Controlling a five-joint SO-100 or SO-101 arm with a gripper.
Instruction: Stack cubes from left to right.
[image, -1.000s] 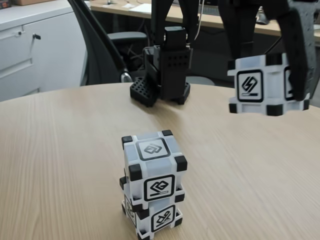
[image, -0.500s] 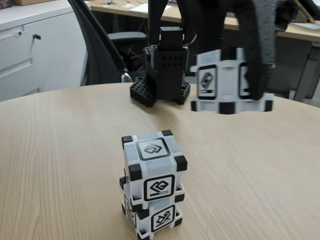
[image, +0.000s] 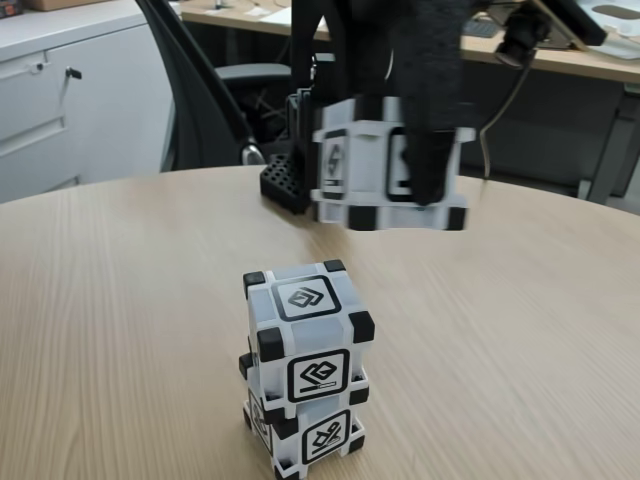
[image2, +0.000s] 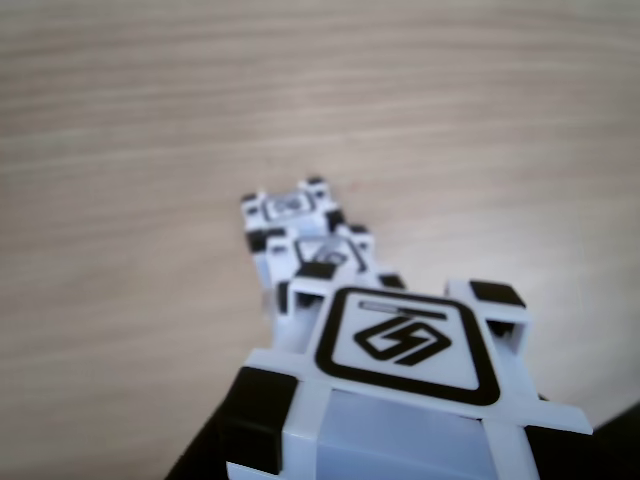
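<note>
Fixed view: gripper (image: 420, 195) clamped on third cube (image: 365, 165), aloft, above and right of the two-cube stack (image: 305, 370) on the table (image: 120, 300); arm reaching down from above.

Other view: carried cube (image2: 400, 400) near the lens, stack (image2: 300, 245) ahead, up-left.

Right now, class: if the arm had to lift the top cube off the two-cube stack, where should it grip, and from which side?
Come from above and pinch two opposite side faces of the top cube. It sits twisted on the bottom cube, top face open. The end effector already holds the third cube.
</note>
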